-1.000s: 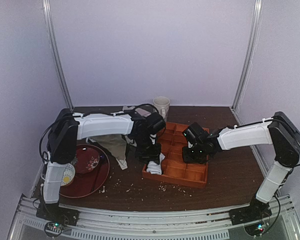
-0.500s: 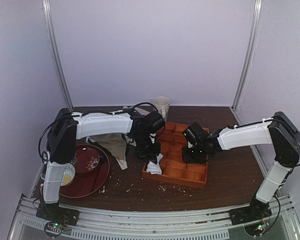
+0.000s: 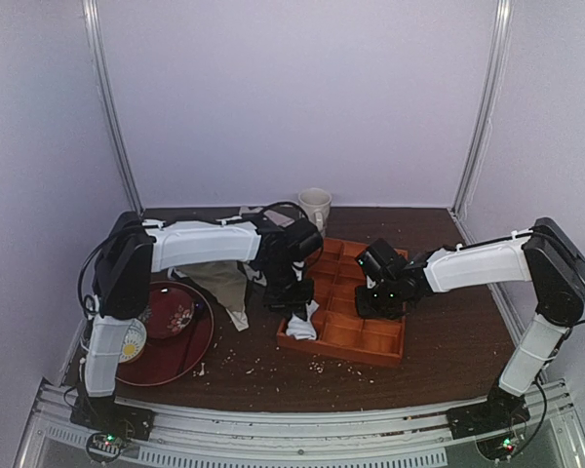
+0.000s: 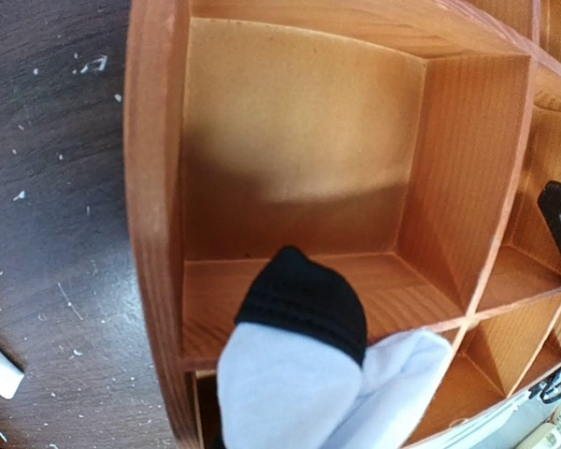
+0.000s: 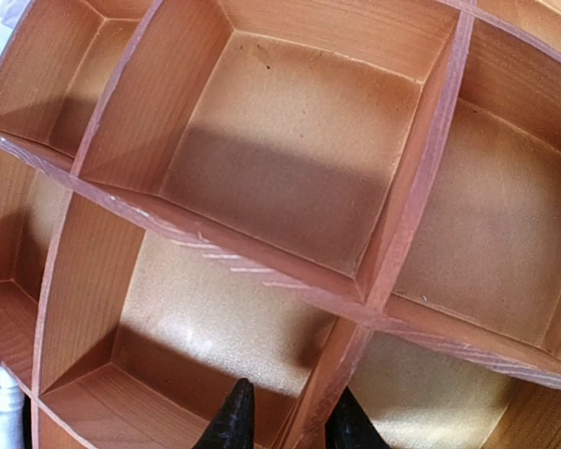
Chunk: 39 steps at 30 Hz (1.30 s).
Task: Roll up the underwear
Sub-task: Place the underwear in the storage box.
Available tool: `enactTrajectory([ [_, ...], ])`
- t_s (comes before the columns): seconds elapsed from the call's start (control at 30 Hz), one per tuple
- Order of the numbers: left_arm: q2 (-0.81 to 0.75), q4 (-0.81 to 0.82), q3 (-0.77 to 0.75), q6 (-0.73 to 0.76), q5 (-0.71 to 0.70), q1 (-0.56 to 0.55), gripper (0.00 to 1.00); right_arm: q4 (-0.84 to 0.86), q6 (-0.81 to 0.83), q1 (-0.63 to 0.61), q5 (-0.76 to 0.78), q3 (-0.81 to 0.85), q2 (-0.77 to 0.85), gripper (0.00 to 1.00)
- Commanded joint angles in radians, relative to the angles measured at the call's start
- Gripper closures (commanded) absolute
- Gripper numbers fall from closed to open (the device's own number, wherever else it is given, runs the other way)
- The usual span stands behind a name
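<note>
Risk: underwear bundle, pinched in left claw over near-left corner of tray, looks loose; you could see it unroll on release. Your right claw sits narrow, empty, astride a divider; could snag.

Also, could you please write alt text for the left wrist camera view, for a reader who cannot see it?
A bunched white cloth with a black hem, the underwear, fills the bottom centre of the view. Behind it is a wooden tray of square compartments, the large one in view empty, resting on a dark table flecked with white crumbs.
</note>
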State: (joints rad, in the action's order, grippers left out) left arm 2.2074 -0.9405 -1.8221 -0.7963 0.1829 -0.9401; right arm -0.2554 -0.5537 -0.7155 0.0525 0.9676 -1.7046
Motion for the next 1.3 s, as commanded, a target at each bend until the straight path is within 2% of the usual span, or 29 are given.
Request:
enactTrajectory([
  [0.0,0.086,0.028,-0.002,-0.016,-0.005,-0.008,1.0,-0.026,0.0,-0.001,0.022,-0.011,-0.002,0.77],
  [0.37,0.134,0.041,-0.003,-0.021,0.009,-0.008,0.99,-0.027,0.0,-0.001,0.021,-0.007,-0.004,0.77],
  [0.47,0.106,0.038,0.004,-0.018,0.004,-0.008,0.84,-0.028,0.002,-0.001,0.021,-0.009,0.0,0.77],
  [0.57,0.078,0.02,-0.005,-0.01,0.001,-0.008,0.64,-0.03,0.003,-0.001,0.023,-0.009,0.0,0.77],
  [0.73,0.025,-0.004,-0.01,0.001,-0.013,-0.007,0.5,-0.026,0.001,-0.001,0.022,-0.009,0.0,0.77],
  [0.93,-0.001,-0.032,-0.043,0.004,0.0,-0.006,0.44,-0.024,0.0,-0.001,0.02,-0.008,0.0,0.77],
  [1.0,-0.01,-0.036,-0.048,0.004,0.002,-0.006,0.38,-0.025,0.001,-0.001,0.02,-0.008,0.002,0.77],
  [1.27,-0.055,-0.055,-0.061,0.004,0.003,-0.007,0.39,-0.027,0.002,-0.001,0.022,-0.009,0.006,0.77],
])
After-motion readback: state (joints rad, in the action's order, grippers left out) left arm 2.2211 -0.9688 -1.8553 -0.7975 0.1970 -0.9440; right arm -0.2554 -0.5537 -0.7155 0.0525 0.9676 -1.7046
